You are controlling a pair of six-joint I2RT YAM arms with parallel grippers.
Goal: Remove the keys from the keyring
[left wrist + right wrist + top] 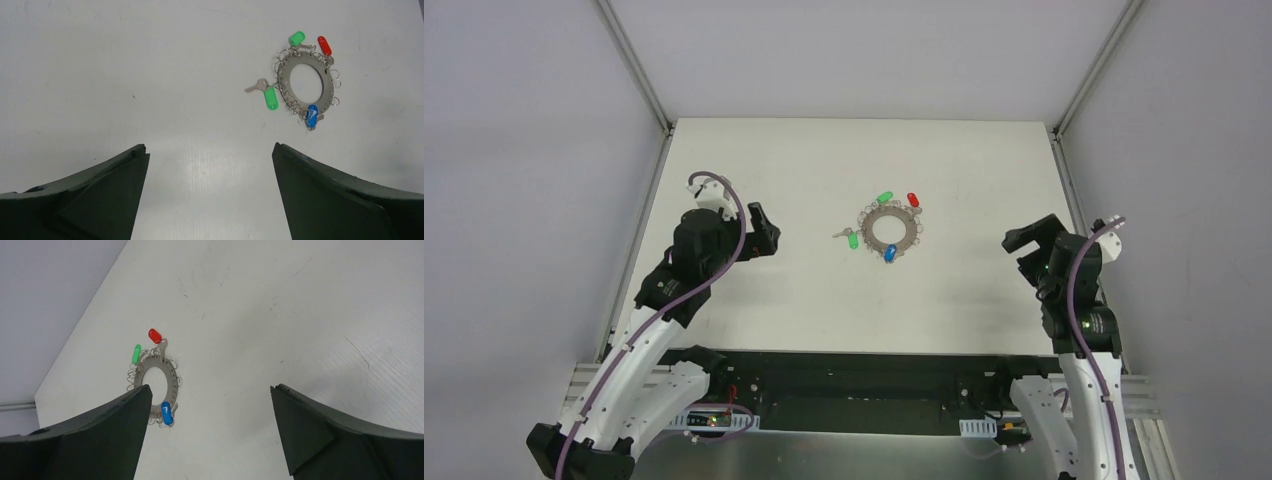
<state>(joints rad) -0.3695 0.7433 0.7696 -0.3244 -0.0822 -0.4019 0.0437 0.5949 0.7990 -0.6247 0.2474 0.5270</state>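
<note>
The grey keyring (890, 228) lies flat near the table's middle, with small wire loops round its rim. Keys hang on it: a green one (885, 197) at the back, a red one (913, 200) at the back right, a second green one (853, 240) at the left and a blue one (890, 253) at the front. The ring also shows in the left wrist view (306, 84) and the right wrist view (159, 381). My left gripper (767, 228) is open and empty, well left of the ring. My right gripper (1024, 243) is open and empty, well right of it.
The white table (804, 160) is walled by grey panels at the back and both sides. A metal rail (639, 75) runs along the left wall and another (1092, 70) along the right. The arms' bases stand at the near edge.
</note>
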